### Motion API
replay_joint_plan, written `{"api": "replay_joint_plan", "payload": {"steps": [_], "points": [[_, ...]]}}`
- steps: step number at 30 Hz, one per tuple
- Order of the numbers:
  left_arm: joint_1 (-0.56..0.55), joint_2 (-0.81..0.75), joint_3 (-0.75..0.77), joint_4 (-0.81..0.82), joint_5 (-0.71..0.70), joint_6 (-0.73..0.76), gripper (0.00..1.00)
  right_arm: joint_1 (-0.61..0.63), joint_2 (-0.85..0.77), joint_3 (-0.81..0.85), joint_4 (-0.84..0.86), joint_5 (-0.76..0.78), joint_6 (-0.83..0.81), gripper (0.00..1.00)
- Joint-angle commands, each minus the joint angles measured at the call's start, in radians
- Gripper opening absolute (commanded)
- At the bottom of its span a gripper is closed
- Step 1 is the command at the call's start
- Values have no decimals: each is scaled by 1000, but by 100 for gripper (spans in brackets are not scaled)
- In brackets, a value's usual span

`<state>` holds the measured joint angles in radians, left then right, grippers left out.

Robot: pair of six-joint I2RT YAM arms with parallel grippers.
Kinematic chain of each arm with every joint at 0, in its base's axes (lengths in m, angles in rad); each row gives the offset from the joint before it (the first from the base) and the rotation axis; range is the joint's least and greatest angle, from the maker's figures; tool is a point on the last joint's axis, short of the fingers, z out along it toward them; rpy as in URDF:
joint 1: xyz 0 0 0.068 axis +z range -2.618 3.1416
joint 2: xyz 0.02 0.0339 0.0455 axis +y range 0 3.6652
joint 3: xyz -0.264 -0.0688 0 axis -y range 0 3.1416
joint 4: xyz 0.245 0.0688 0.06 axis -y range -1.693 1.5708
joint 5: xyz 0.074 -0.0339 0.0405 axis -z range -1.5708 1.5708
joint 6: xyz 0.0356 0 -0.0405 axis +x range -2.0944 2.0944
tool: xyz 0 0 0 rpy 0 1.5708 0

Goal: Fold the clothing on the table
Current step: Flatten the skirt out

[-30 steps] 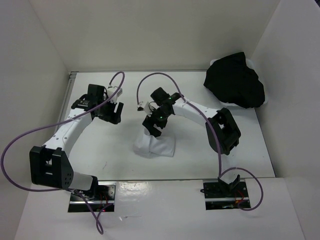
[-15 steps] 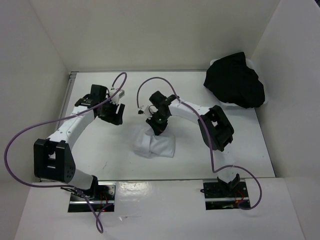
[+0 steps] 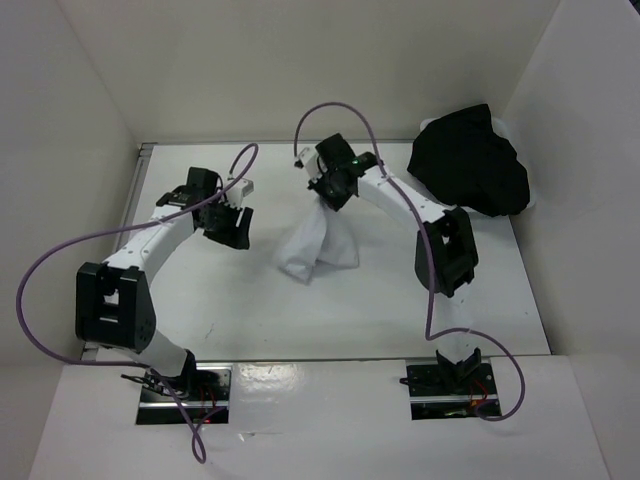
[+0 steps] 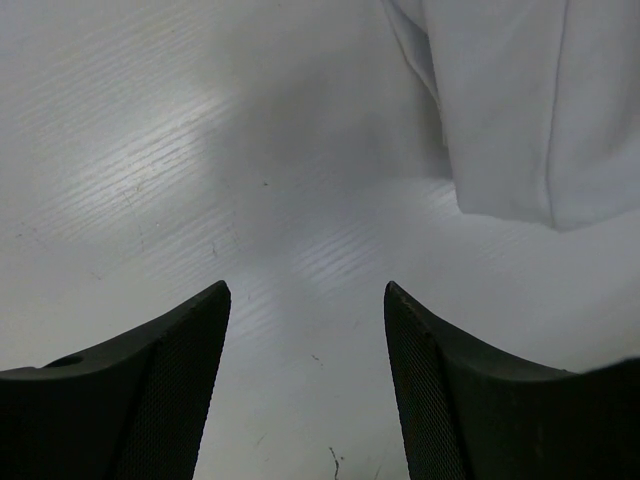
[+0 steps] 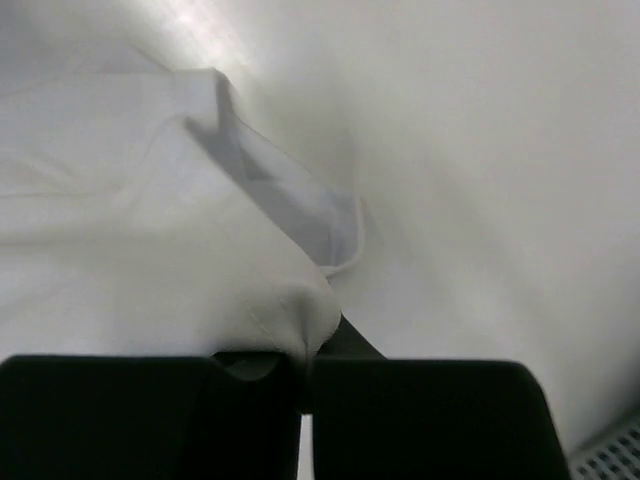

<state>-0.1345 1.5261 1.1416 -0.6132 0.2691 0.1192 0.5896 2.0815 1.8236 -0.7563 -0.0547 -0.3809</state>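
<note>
While our right claw [image 5: 302,372] is pressed together on a bunched bit of the white garment [image 3: 320,245], we see the cloth raised at that pinch and draping down to the surface [image 3: 200,300], its lower part resting crumpled near the middle. Over on our left, the left claw [image 4: 305,295] hangs low above bare surface, fingers spread, nothing between them, the garment's edge near, ahead. A black garment [image 3: 468,160] sits heaped in the far right corner.
</note>
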Motion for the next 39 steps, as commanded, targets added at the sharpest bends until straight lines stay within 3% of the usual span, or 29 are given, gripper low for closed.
{"api": "replay_joint_plan", "payload": {"steps": [1, 5, 9, 12, 15, 19, 20, 21, 22, 23, 25, 28, 34, 39], "points": [[-2, 35, 58, 17, 64, -13, 70, -16, -107, 150, -4, 114, 5, 0], [-2, 75, 99, -3, 93, -4, 69, -16, -172, 187, -53, 50, -6, 0], [-11, 88, 109, -13, 93, -4, 69, -16, -207, 261, -147, -198, -44, 0], [-11, 88, 118, -22, 93, -4, 69, -16, -228, 258, -170, -217, -65, 0], [-11, 88, 118, -31, 84, -4, 69, -16, -239, 171, -68, -26, -40, 0], [-11, 88, 109, -22, 84, -4, 69, -36, -248, -32, 118, 420, 19, 1], [-11, 88, 109, -22, 84, -4, 69, -36, -238, -74, 144, 493, 19, 31], [-11, 88, 109, -22, 93, -4, 69, -36, -224, -133, 158, 553, 19, 45], [-11, 88, 109, -22, 93, -4, 69, -36, -198, -153, 167, 603, 30, 52], [-11, 88, 109, -22, 104, -4, 69, -36, -198, -177, 179, 681, 30, 70], [-11, 88, 109, -13, 113, -4, 69, -45, -198, -243, 216, 739, 30, 80], [-43, 109, 109, -2, 113, 5, 69, -71, -198, -256, 207, 780, 30, 83], [-142, 202, 173, 39, 94, -19, 67, -94, -348, -320, 144, 485, -5, 84], [-142, 313, 253, 64, 165, -55, 62, -105, -408, -412, 135, 449, -30, 85]]}}
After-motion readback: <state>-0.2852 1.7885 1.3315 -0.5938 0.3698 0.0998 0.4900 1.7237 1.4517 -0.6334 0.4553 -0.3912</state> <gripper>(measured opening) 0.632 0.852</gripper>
